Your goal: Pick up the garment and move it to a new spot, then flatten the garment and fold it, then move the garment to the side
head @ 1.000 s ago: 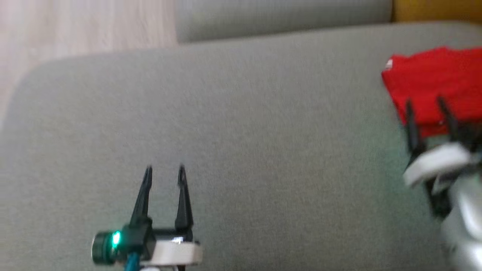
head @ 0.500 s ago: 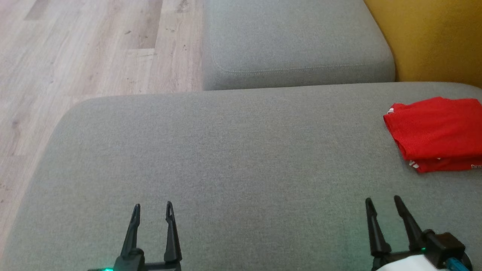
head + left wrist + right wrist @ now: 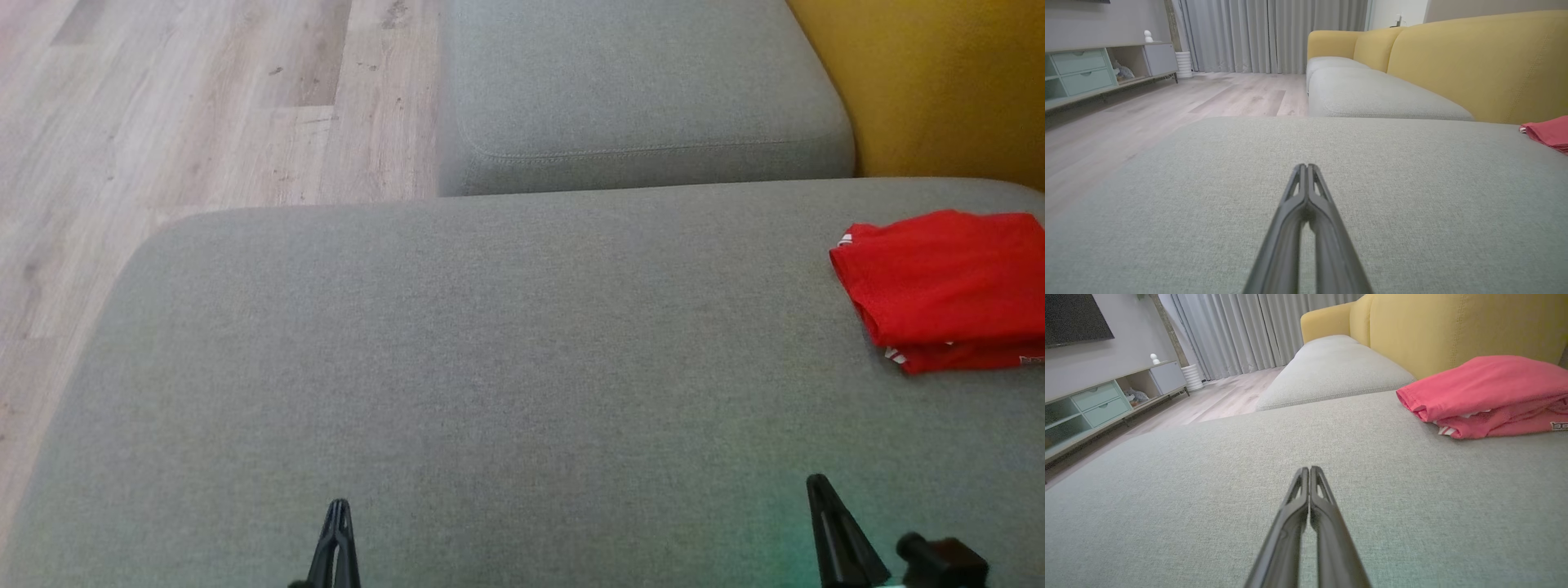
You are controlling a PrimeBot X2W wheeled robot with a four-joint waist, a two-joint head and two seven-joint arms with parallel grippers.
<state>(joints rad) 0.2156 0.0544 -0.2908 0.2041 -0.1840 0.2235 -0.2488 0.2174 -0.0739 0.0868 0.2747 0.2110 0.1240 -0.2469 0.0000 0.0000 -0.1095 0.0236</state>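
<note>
Head view: grey sofa cushion, wood floor, yellow backrest.

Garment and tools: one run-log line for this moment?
garment: folded, on grey cushion, robot's right | left tool: shut, empty | right tool: shut, empty

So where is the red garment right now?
The red garment lies folded at the head view's right edge on the grey cushion, near the yellow backrest.

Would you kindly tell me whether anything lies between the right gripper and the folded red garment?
Nothing visible does. Only bare grey cushion lies between the shut right gripper and the red garment, which rests folded ahead and to its right, near the yellow backrest.
</note>
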